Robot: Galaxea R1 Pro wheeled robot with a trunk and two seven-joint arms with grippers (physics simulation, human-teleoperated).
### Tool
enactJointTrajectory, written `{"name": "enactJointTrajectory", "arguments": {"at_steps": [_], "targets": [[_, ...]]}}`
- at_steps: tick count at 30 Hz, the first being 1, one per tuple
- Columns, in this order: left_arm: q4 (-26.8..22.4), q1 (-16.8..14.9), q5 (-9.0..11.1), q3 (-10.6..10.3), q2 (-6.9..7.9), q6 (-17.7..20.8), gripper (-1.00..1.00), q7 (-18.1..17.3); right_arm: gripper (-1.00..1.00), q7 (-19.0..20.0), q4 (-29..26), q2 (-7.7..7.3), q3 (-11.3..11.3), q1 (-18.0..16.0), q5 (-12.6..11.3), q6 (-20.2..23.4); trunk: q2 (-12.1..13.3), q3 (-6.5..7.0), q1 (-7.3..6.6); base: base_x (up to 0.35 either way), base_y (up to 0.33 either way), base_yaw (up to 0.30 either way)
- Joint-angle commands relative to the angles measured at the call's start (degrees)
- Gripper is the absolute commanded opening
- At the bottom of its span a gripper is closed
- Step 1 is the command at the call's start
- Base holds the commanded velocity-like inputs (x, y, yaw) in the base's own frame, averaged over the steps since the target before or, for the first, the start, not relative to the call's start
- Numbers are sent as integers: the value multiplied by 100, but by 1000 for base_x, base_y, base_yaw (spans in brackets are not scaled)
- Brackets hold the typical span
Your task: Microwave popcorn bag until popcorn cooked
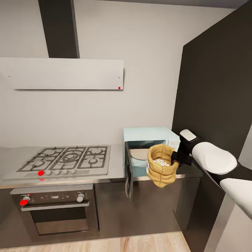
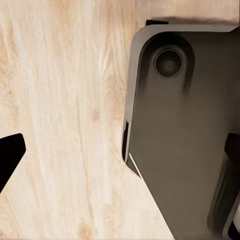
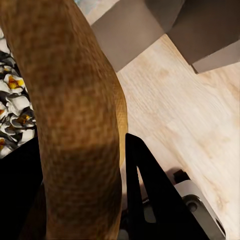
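Head view: popcorn bag (image 1: pixel 161 170) held in the air just in front of the open microwave (image 1: pixel 150 150), at the right end of the counter (image 1: pixel 117 168). Bag upright, slightly tilted, rolled rim on top, whitish popcorn (image 1: pixel 162 162) visible inside. Bottom of bag hanging below counter edge level, clear of the counter. Right gripper (image 1: pixel 176 158) at the bag's right rim, black fingers clamped on the rolled rim. Microwave door (image 1: pixel 128 173) swung open toward the left, seen nearly edge-on; pale round plate (image 1: pixel 139 153) visible inside the cavity. Gas hob (image 1: pixel 66 159) on the counter left of the microwave, well apart from the bag. Built-in oven (image 1: pixel 56 210) below the hob. White hood (image 1: pixel 63 73) on the wall above the hob, dark flue above it. Tall dark cabinet (image 1: pixel 217 105) to the right of the microwave.

Right wrist view: tan woven rim of the bag (image 3: pixel 70 115) close up, passing between the black fingers (image 3: pixel 150 195); puffed white and yellow popcorn (image 3: pixel 12 110) inside the bag. Wooden floor (image 3: pixel 190 115) beyond.

Left wrist view: left gripper (image 2: pixel 120 165) pointing down at wooden floor (image 2: pixel 65 125) and the robot's dark base (image 2: pixel 185 135). Black fingertips (image 2: pixel 9 155) at the two sides of the frame, set wide apart, nothing between them.
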Motion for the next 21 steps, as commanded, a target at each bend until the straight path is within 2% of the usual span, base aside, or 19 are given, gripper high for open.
{"name": "enactJointTrajectory", "arguments": {"at_steps": [1, 4, 10, 14, 21], "targets": [[-9, -2, 4, 37, -1, 19, 100, 10, -100, -45, -5, -2, 8, -4, -59, 17, -7, -10, 3, 166, -258, 215], [-9, -2, 4, 37, -1, 16, 100, 8, -100, -45, -5, -2, 8, -4, -59, 17, -7, -10, 3, 85, -219, 244], [-9, -2, 4, 37, -1, 19, 100, 10, -100, -45, -5, -2, 8, -4, -59, 17, -7, -24, 3, 7, -30, 229], [-9, -2, 4, 37, -1, 23, 100, 10, -100, -45, 0, -2, 12, -4, -58, 23, -7, -27, 3, 0, -107, 47], [-9, -2, 4, 37, -1, 22, 100, 10, -100, -45, 107, -2, 8, -4, -46, 23, -7, -27, 3, 0, -285, 3]]}}
